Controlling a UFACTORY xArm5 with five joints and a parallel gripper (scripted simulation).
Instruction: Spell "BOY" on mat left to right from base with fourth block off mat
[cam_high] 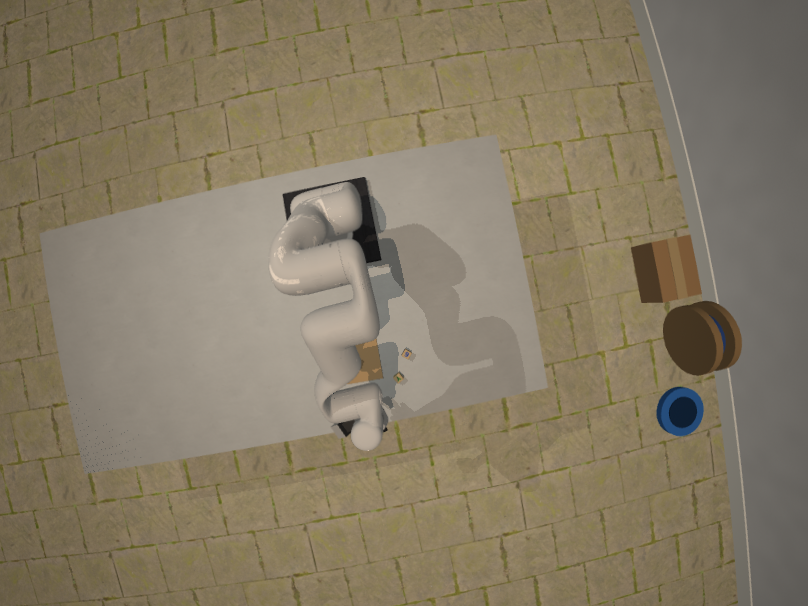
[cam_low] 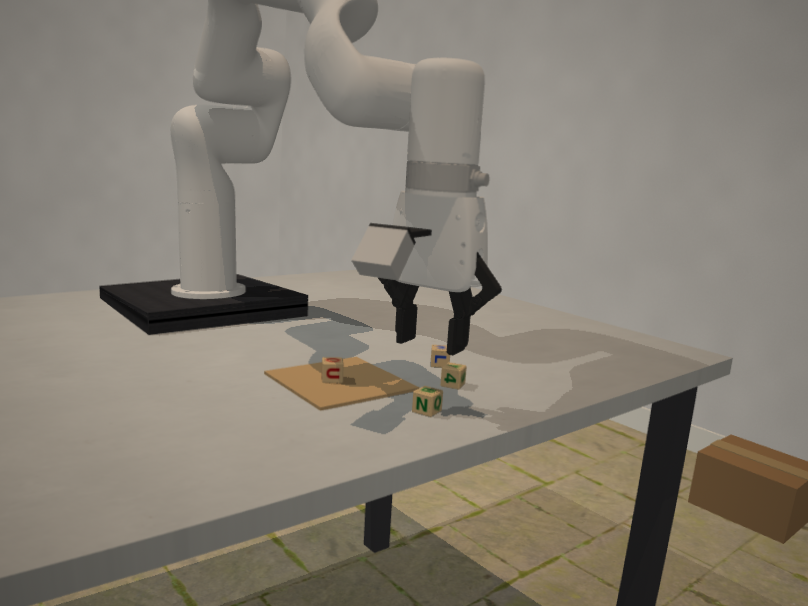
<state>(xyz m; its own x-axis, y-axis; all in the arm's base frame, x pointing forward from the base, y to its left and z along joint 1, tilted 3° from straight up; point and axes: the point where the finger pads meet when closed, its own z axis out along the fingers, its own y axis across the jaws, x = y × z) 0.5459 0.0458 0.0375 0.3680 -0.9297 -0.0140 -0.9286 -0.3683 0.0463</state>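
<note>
A thin brown mat (cam_low: 344, 381) lies flat on the grey table; in the overhead view (cam_high: 370, 362) the arm partly hides it. One wooden block with red letters (cam_low: 332, 369) stands on the mat. Three more blocks lie on the table just beside the mat: one with a blue letter (cam_low: 439, 356), one with a green 4 on its side (cam_low: 452, 375), and one with green N and O faces (cam_low: 427, 401). Two blocks show in the overhead view (cam_high: 407, 354) (cam_high: 399, 377). Top letters are too small to read. My gripper (cam_low: 430, 339) hangs above the three blocks, fingers apart, nothing between them.
The arm's black base plate (cam_low: 202, 303) sits at the back of the table. The blocks lie near the table's edge. On the floor beyond the table are a cardboard box (cam_high: 665, 268), a brown drum (cam_high: 701, 337) and a blue bin (cam_high: 679, 410).
</note>
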